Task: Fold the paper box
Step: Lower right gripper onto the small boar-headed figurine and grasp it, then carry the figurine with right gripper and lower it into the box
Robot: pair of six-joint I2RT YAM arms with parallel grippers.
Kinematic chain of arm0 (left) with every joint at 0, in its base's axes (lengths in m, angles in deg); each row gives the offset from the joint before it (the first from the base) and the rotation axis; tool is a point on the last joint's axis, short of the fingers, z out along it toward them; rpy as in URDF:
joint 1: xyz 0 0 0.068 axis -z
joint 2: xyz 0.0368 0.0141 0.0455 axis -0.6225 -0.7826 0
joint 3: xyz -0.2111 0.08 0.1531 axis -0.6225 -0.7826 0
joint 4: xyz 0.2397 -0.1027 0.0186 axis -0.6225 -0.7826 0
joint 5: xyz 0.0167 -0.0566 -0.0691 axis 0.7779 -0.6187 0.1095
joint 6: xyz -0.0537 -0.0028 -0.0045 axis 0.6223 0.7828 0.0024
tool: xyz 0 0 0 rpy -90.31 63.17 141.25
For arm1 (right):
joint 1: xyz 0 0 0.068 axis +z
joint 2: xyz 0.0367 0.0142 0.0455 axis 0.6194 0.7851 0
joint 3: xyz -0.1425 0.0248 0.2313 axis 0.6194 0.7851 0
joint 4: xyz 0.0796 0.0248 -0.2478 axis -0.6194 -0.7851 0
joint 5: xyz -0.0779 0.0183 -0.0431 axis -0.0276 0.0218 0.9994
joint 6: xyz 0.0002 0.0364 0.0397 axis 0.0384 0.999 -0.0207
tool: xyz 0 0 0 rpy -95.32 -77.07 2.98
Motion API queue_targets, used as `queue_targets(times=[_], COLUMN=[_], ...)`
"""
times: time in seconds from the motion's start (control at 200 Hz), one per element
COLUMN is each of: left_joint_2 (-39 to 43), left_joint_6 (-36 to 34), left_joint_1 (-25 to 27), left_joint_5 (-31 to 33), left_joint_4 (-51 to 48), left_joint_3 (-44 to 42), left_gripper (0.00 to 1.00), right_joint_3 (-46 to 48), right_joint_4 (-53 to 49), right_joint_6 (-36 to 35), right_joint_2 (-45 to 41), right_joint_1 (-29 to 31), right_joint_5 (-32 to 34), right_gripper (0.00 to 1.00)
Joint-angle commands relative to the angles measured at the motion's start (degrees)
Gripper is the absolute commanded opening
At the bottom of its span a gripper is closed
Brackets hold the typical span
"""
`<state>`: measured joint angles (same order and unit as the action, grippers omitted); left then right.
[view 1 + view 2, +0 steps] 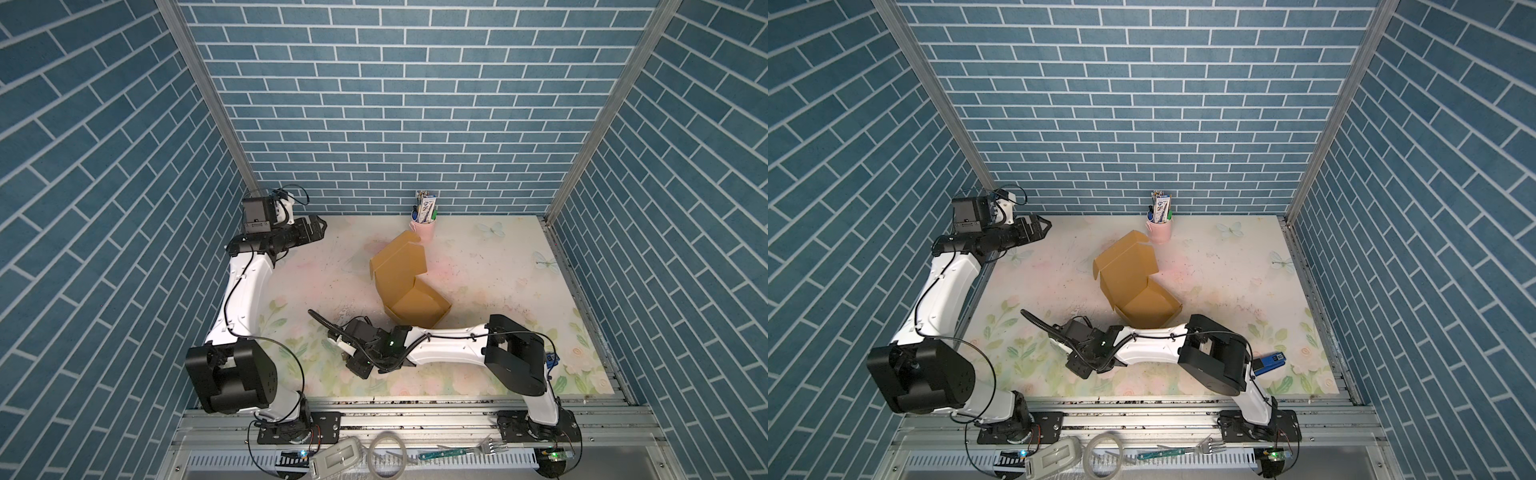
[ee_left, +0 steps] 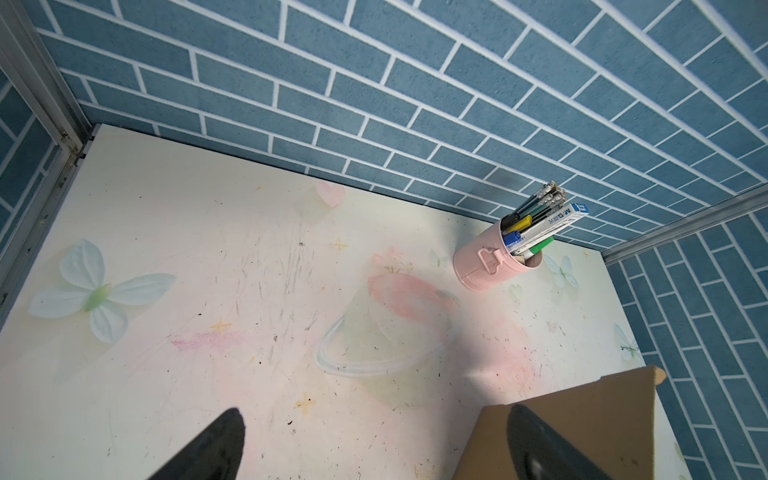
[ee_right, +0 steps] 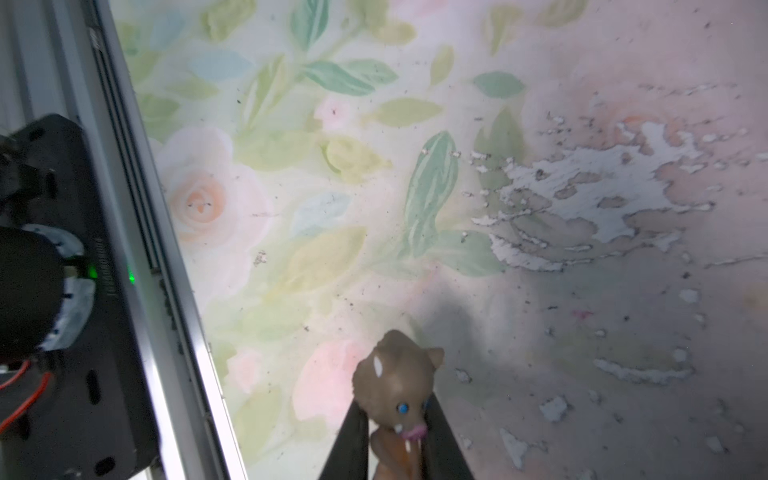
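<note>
Sitting mid-table (image 1: 498,266) in both top views, the box (image 1: 409,286) is half folded. Its open tray lies at the lower right, walls up, with the brown inner floor in plain sight. The lid rears up from the tray's upper-left edge and leans toward the upper left. The box's long axis runs from the frame's lower centre up toward the cup (image 1: 424,230), tilted a little left, and the tray's mouth faces up.

The right arm stretches across the frame just below the tray.

The pink cup stands at the back wall, near the lid's top corner. It holds pens (image 2: 536,203), markers and a slim white-and-blue carton (image 2: 555,220) lettered "M&G".

The left gripper (image 1: 316,228) hangs at the table's upper left, well apart from the box. In the left wrist view its jaws are spread wide.

In the right wrist view the right gripper (image 3: 395,411) has its jaws pinched on a small brown toy (image 3: 395,374), an animal with blue eyes and a pink snout, over the flowered table.
</note>
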<state>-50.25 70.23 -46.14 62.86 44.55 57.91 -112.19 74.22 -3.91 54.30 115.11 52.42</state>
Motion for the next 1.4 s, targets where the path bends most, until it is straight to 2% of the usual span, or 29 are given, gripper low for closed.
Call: queue_targets(times=[0.0, 0.135, 0.345, 0.56, 0.755, 1.02, 1.395], left_joint_2=[0.7, 0.7, 0.8, 0.9, 0.7, 0.5, 0.4], left_joint_6=[0.2, 0.1, 0.8, 1.4, 1.5, 1.3, 1.1], left_joint_1=[-0.4, -0.4, -0.4, -0.3, 0.1, 1.2, 2.1], left_joint_5=[-1.4, -1.1, -1.6, -1.7, -1.6, -1.3, -1.2], left_joint_4=[0.8, 0.7, 1.6, 2.2, 2.5, 2.3, 2.2], left_joint_3=[-0.7, -0.8, -1.2, -1.5, -1.7, -1.7, -1.7], left_gripper=[1.00, 1.00, 0.99, 0.99, 1.00, 0.99, 1.00], right_joint_3=[1.8, 4.6, 12.8, 21.1, 25.7, 29.8, 28.9], right_joint_4=[1.7, 1.6, 2.5, 4.6, 6.1, 9.1, 18.2], right_joint_6=[-0.7, -0.7, -0.4, 1.5, 4.6, 6.1, 5.2], right_joint_2=[-4.4, -8.8, -20.2, -31.0, -36.3, -33.6, -17.8], right_joint_1=[0.2, -0.3, -3.4, -8.6, -14.9, -22.1, -25.8], right_joint_5=[1.2, 2.6, 5.3, 5.2, 3.5, 4.8, 10.0], right_gripper=[0.16, 0.16, 0.16, 0.16, 0.17, 0.17, 0.17])
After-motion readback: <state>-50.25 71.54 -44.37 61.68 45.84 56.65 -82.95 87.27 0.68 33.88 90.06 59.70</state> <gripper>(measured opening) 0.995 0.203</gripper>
